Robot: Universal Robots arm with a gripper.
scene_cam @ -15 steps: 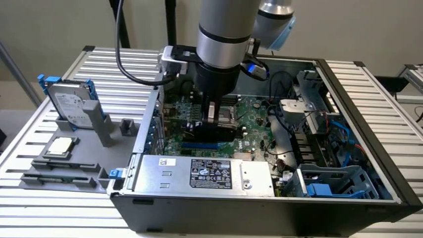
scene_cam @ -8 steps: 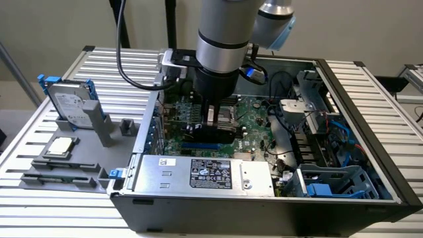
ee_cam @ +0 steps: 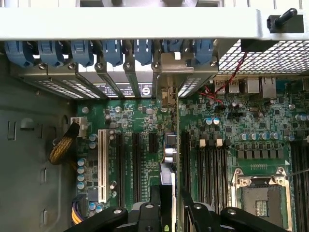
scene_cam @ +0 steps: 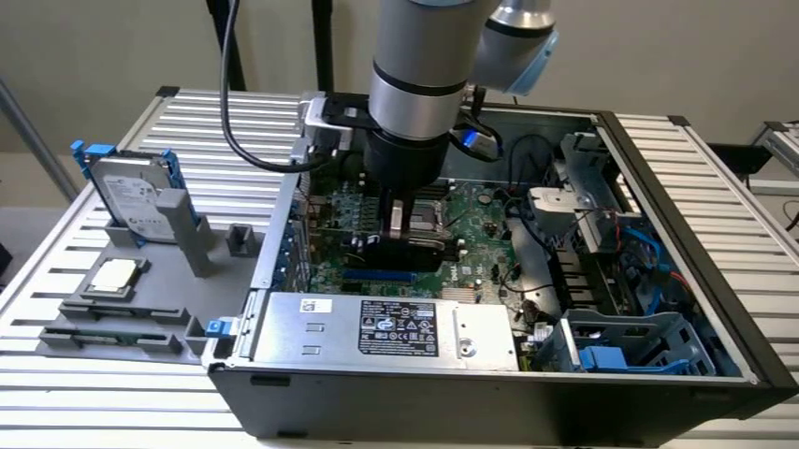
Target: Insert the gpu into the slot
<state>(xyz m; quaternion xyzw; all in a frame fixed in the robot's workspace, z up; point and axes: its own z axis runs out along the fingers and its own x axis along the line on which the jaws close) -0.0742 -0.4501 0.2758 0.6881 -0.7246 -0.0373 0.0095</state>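
**Graphics card being held on edge over the blue slot in the open case**

The computer case (scene_cam: 500, 407) is lying open on the slatted table (scene_cam: 225, 122). Its floor is being covered by the green main board (scene_cam: 481, 238). A silver power supply (scene_cam: 387, 327) is sitting along the near wall, and a blue drive cage (scene_cam: 624, 348) is standing in the corner at the exterior view's right.

The arm is reaching down into the case. The graphics card (scene_cam: 406, 253) is being clamped by the gripper (scene_cam: 406, 220), with the fingers (ee_cam: 195, 212) pressed against its two faces. The card is being held on edge just over the blue slot (scene_cam: 378, 277). Whether its lower edge is touching the slot cannot be told.

In the wrist view the card is being flanked closely by black slots (ee_cam: 136, 164) on one side and memory slots (ee_cam: 212, 169) on the other, so little room is being left sideways. The processor socket (ee_cam: 260, 198) is lying beyond the memory slots. The card's far end is lying close to the rear wall, under a row of blue clips (ee_cam: 113, 50).

Outside the case, at the exterior view's left, a grey rack (scene_cam: 125, 318) is carrying a hard drive (scene_cam: 131, 192) standing upright and a processor chip (scene_cam: 115, 274) lying flat.
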